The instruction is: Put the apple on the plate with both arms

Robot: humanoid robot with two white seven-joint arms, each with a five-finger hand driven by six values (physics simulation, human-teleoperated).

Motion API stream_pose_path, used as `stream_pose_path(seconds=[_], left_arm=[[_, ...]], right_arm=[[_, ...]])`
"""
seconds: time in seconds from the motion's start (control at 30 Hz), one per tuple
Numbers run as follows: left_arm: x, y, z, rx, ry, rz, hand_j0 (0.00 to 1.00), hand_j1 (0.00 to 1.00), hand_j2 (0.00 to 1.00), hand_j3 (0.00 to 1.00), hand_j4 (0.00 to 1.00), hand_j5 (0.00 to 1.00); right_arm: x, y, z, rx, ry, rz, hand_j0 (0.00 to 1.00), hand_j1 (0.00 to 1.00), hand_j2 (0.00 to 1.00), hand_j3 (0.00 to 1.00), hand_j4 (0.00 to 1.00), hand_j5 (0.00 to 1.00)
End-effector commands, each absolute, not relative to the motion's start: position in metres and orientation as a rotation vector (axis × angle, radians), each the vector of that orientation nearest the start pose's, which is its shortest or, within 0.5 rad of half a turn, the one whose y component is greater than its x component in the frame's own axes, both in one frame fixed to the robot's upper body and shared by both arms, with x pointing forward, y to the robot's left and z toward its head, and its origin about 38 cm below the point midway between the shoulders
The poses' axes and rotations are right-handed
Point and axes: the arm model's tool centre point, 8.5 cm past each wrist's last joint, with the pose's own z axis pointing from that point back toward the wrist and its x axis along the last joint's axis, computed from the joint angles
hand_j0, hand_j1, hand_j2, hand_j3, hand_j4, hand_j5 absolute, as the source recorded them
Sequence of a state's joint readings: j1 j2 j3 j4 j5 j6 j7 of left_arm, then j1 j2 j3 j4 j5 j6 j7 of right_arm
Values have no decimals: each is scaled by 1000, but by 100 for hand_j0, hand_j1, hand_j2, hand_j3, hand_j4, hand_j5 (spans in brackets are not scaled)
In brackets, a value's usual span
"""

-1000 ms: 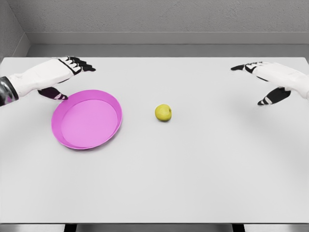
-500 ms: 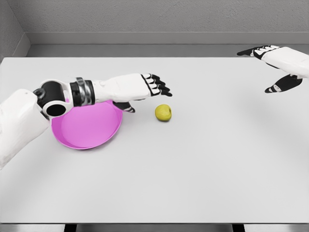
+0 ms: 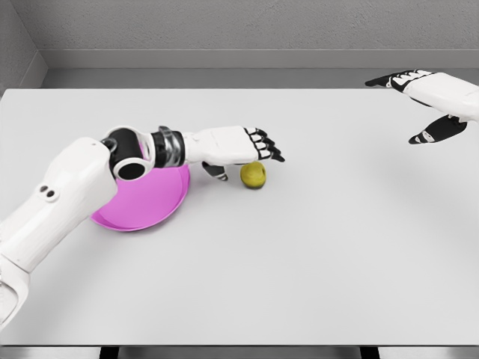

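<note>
Reaching further now, the left hand (image 3: 243, 148) has pushed on across the table since half a second ago, and its dark fingertips (image 3: 271, 152) sit right over the top of the apple (image 3: 254, 175), where before they stopped short of it. Left arm (image 3: 71, 191) has swung in with it, and that costs us the view: the elbow and forearm now cover the upper left part of the pink plate (image 3: 153, 206), so only its lower right portion shows. The apple's upper edge is tucked under those fingertips too, and whether they actually touch the fruit is hard to call from this angle. The thumb (image 3: 217, 172) hangs down just left of the apple, close beside it, contact unclear. The fingers are stretched out and loosely spread, not wrapped around anything, so the hand holds nothing.

The apple sits on the white table (image 3: 299, 262), just right of the plate's rim, not on the plate, same spot as earlier.

Over at the far right, the right hand (image 3: 425, 101) hovers above the table's back corner, well apart from the apple and barely shifted. Its arm is cut off by the picture's edge. Its fingers are extended and spread, with the thumb (image 3: 430, 135) dropped below the palm, empty.
</note>
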State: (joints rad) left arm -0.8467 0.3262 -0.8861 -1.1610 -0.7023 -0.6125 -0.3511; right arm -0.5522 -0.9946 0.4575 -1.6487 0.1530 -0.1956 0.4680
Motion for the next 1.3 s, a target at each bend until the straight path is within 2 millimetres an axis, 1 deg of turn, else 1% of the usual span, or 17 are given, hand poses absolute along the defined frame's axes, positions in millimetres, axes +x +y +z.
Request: stream_pose_path(seconds=[0.0,0.07,0.1,0.17,0.4,0.43,0.5,0.53,0.73,0.9,0.93,1.0,1.17,1.27], left_arm=[[470,91,159,-334,1934,2838,100,100,100,100,100,100],[469,89,160,-331,1913,2836,100,100,100,100,100,100],[469,88,160,-329,1911,2835,98,98,98,98,98,98],[468,87,158,-323,1899,2839,93,93,93,93,93,93],[467,86,155,-310,1855,2867,80,80,80,80,80,80],[466,86,154,-306,1849,2870,74,74,74,74,74,74],[467,86,156,-314,1841,2869,69,69,69,69,69,69],[467,87,154,-310,1805,2895,65,65,65,65,65,65],[467,88,153,-310,1785,2908,60,60,60,60,60,60],[467,89,153,-313,1763,2922,49,49,49,49,49,49],[468,92,154,-323,1762,2924,44,44,44,44,44,44],[468,92,151,-318,1733,2942,41,41,41,41,41,41],[468,92,148,-341,1689,2951,36,36,36,36,36,36],[470,96,151,-344,1722,2946,36,36,36,36,36,36]], right_arm=[[422,-353,286,-554,-1425,1647,100,100,100,100,100,100],[423,-350,286,-549,-1427,1651,100,100,100,100,100,100],[421,-348,287,-548,-1434,1658,100,100,100,100,100,100],[421,-348,287,-549,-1432,1659,100,100,100,100,100,100],[421,-348,287,-548,-1431,1659,100,100,100,100,100,100],[421,-349,286,-548,-1430,1658,100,100,100,100,100,100],[421,-348,286,-545,-1429,1660,100,100,100,100,100,100],[421,-348,286,-546,-1430,1659,100,100,100,100,100,100],[421,-348,286,-546,-1430,1659,100,100,100,100,100,100],[421,-348,286,-546,-1431,1660,100,100,100,100,100,100],[421,-348,286,-546,-1430,1659,100,100,100,100,100,100],[421,-348,286,-546,-1430,1659,100,100,100,100,100,100],[421,-348,285,-543,-1429,1659,100,100,100,100,100,100],[421,-348,285,-542,-1429,1659,100,100,100,100,100,100]])
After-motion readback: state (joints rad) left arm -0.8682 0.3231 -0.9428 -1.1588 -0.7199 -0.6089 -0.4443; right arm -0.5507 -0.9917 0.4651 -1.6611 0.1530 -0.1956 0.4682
